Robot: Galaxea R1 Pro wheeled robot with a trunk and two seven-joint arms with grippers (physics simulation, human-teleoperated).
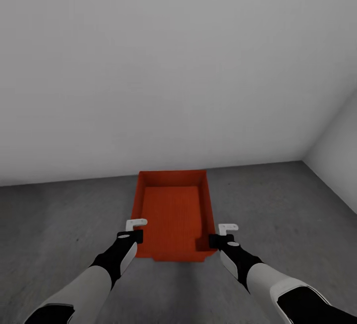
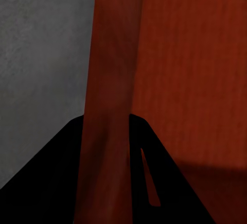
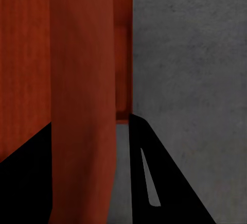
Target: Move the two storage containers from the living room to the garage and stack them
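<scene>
**Both arms grip a red-orange bin above the concrete floor**

At the bottom of the head view, the robot's two arms reach forward, black wrists ahead of white forearms. The left gripper (image 1: 133, 234) sits at lower centre-left, clamped on the near end of the left side wall of a storage container (image 1: 171, 212); the right gripper (image 1: 221, 238) at lower centre-right is clamped on the near end of the opposite wall. In the left wrist view the red-orange wall (image 2: 110, 80) runs straight between the two dark fingers (image 2: 56, 177), one finger on each face of it. The right wrist view shows the same hold, with the wall (image 3: 82, 80) pinched between the fingers (image 3: 154, 177) and part of a second red-orange container lower down beyond.

The open, lidless container lies lengthwise at lower centre, its ribbed bottom bare. It is held above the floor. Around it spreads the dark grey mottled floor (image 1: 277, 200). Beyond, a plain white-grey wall (image 1: 168, 66) takes up the upper two thirds, meeting a second wall (image 1: 342, 135) at the right edge.
</scene>
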